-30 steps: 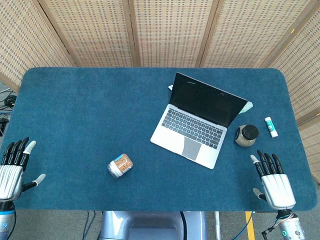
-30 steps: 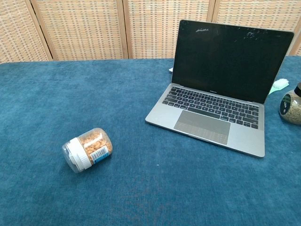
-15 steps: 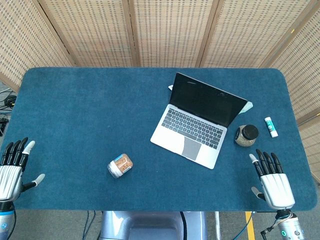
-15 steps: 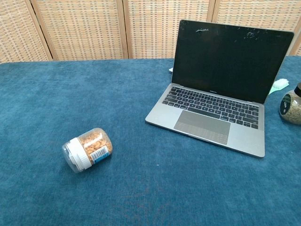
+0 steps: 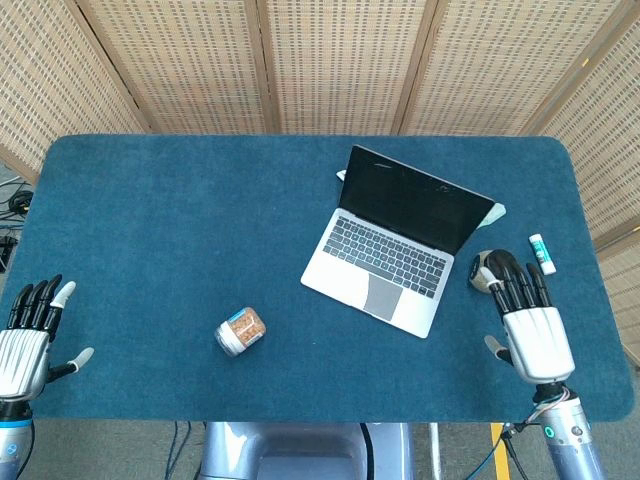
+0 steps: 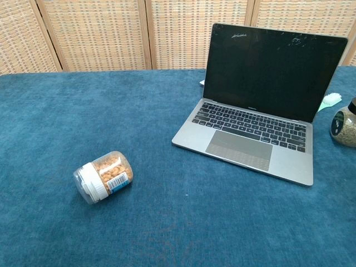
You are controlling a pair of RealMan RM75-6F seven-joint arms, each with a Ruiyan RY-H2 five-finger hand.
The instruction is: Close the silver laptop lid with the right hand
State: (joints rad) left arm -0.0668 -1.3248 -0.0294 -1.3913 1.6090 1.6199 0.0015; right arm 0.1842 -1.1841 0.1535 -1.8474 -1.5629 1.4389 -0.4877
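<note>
Centrally placed task object: silver laptop [image 5: 395, 250], open on the blue bench [image 5: 180, 220], right of centre.
Laptop orientation: long axis runs from upper left to lower right in the head view; the keyboard and trackpad face the near edge, slightly toward the robot's left.
Laptop lid: lid [image 6: 275, 69] stands upright at the far side of the base, dark screen facing the robot, not yet closed.
Right robot hand: right robot hand [image 5: 530, 325] hovers near the bench's right front corner, fingers spread apart and extended, holding nothing; its fingertips overlap the dark-lidded jar in the head view.
Left robot hand: left robot hand [image 5: 25, 340] sits at the near-left bench edge, fingers apart, empty.
Obstacle beside laptop: dark-lidded jar [image 6: 345, 125] of pale grains stands just right of the laptop base, between the laptop and the right robot hand.
Other items: glue stick [image 5: 541, 253] lies near the right edge; pale green brush [image 6: 331, 100] pokes out from behind the lid; clear jar [image 5: 240, 331] with white cap lies on its side, well apart to the left.
Change from earlier frame: right robot hand has moved forward toward the dark-lidded jar; laptop and jars unchanged.
</note>
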